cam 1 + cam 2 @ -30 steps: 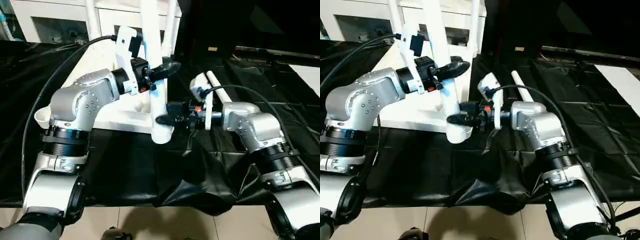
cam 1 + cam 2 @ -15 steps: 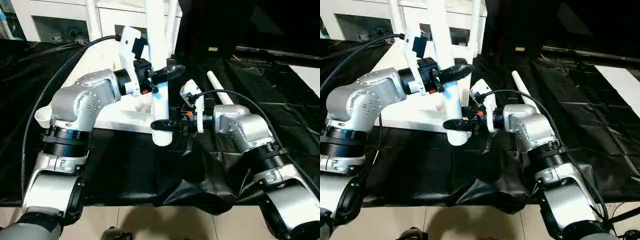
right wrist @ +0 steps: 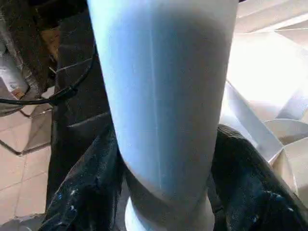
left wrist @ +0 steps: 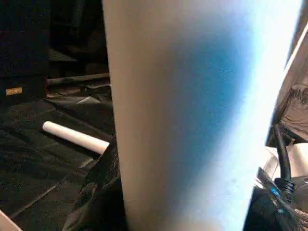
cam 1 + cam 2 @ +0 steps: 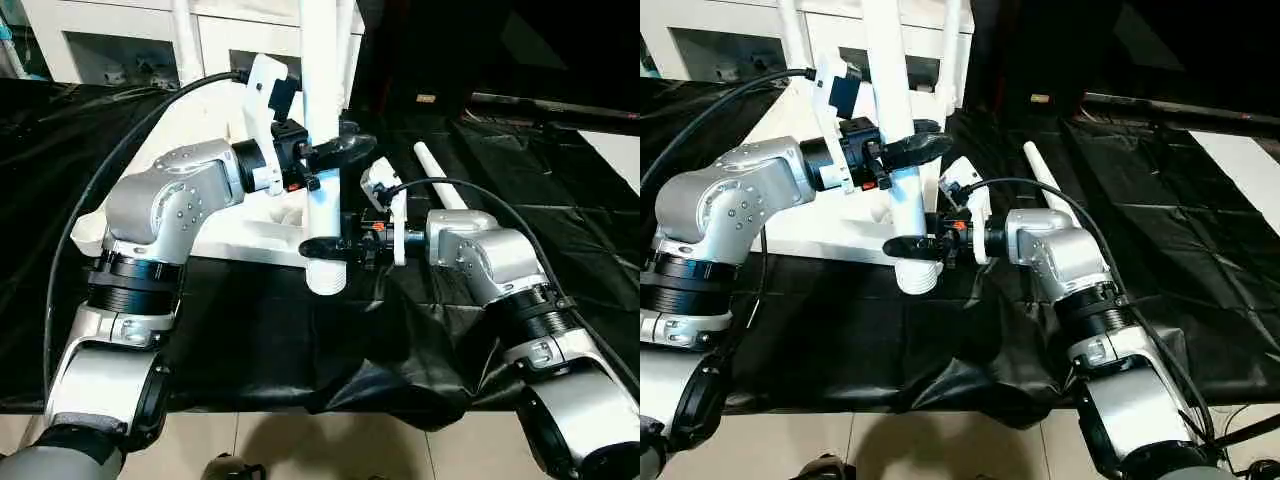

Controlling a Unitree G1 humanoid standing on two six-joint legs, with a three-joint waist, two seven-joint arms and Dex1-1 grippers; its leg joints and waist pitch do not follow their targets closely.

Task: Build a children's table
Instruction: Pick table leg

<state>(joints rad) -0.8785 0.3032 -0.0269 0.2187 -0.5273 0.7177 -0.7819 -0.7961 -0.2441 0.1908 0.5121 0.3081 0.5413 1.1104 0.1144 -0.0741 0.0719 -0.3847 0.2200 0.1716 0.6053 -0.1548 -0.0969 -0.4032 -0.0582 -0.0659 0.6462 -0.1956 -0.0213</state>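
The children's table top [image 5: 190, 118] lies white and underside up on the black-draped work table. One white tube leg [image 5: 322, 60] stands nearly upright over its near edge, thick end [image 5: 325, 278] down. My left gripper [image 5: 330, 152] is shut on the leg at mid height. My right gripper [image 5: 325, 247] is shut on it lower down, just above the thick end. In the right wrist view the leg [image 3: 163, 96] sits between black fingers [image 3: 86, 192] that press on both sides. The left wrist view shows the leg [image 4: 192, 120] up close.
A loose white leg [image 5: 440, 170] lies on the black cloth beyond my right wrist. Two more white legs [image 5: 183, 30] stand upright at the top's far corners. A black cable [image 5: 110, 170] arcs over the top. Tiled floor [image 5: 300, 440] lies beyond the front edge.
My right gripper has stayed at the leg's lower end and closed slightly. My left gripper and the leg have shifted slightly right and straightened up.
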